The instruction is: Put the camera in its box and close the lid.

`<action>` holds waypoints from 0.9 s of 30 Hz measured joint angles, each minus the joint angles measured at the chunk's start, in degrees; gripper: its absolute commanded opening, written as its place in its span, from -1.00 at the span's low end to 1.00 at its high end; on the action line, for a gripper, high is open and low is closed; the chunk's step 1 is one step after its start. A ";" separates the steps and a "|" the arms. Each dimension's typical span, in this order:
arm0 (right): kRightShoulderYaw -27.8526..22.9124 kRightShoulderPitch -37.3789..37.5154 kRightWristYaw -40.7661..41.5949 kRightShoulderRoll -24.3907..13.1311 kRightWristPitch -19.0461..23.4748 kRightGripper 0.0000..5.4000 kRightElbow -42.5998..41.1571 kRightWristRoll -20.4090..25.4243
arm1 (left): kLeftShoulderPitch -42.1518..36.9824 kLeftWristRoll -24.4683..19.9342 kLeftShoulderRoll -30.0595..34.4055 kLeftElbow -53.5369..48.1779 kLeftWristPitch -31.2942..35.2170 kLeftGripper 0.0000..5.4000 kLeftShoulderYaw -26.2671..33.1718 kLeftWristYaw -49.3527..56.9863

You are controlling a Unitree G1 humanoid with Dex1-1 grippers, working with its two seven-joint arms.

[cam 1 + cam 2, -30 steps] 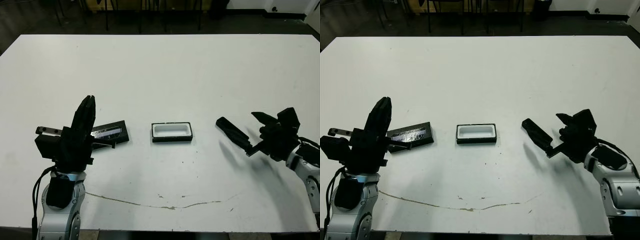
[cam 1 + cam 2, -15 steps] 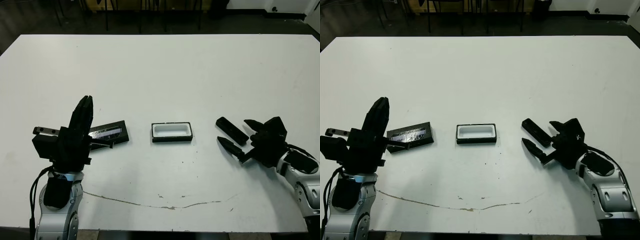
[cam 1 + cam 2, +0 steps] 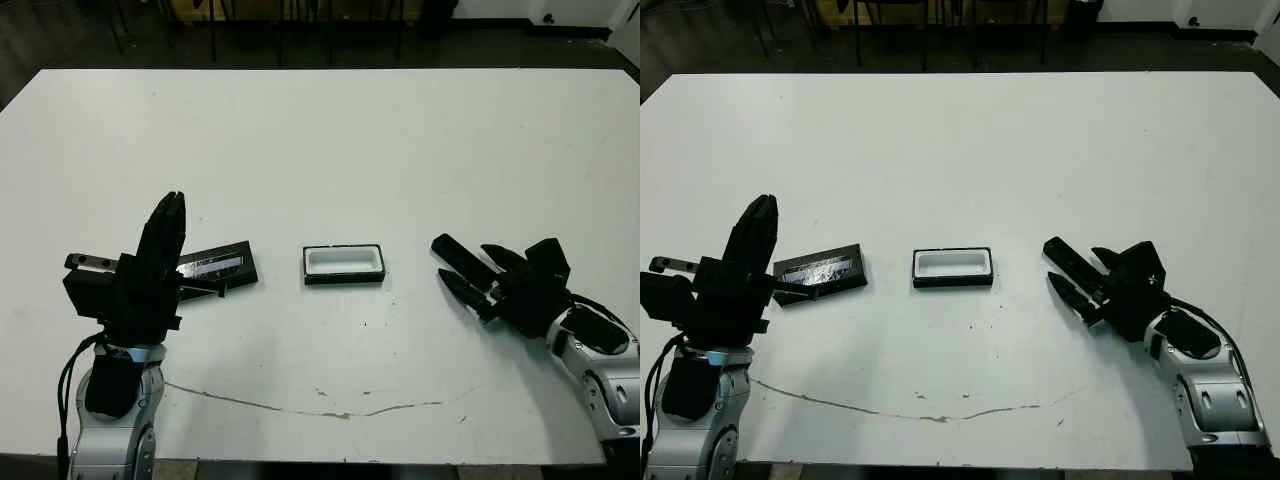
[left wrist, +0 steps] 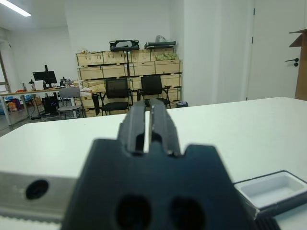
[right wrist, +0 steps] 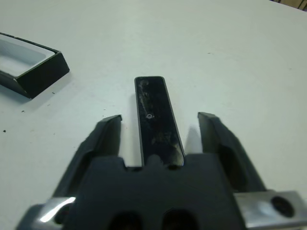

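Note:
The camera (image 3: 452, 252), a slim black bar, lies flat on the table right of centre. My right gripper (image 3: 467, 264) is low over it and open, one finger on each side; the right wrist view shows the camera (image 5: 157, 122) between the fingers (image 5: 109, 132) with a gap on both sides. The box (image 3: 345, 277), a black tray with white lining, sits open at the table's middle. The lid (image 3: 215, 268), flat and black with a shiny strip, lies left of the box. My left gripper (image 3: 174, 205) is shut and raised, pointing away over the lid's left end.
A thin crack-like line (image 3: 300, 405) runs across the white table near its front edge. Beyond the far edge stand chair legs on a dark floor; the left wrist view shows office chairs (image 4: 117, 91) and shelves of wooden crates.
My right gripper has swung in toward the camera and come down, so its fingers now stand on either side of it. The left arm has barely moved.

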 measured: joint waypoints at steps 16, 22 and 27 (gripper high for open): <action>3.52 -5.10 11.15 -7.76 2.50 -0.66 1.32 -2.31 | -0.15 0.06 0.03 -0.28 0.18 -1.00 -0.25 0.05; 4.54 -6.95 14.26 -10.06 6.91 -0.66 -0.17 -2.50 | -0.34 0.06 0.03 -0.70 0.62 -1.00 -0.25 0.27; 4.51 -7.43 14.64 -10.15 7.98 -0.66 -1.01 -2.38 | -0.59 0.09 0.04 -0.82 0.89 -1.00 -0.28 0.29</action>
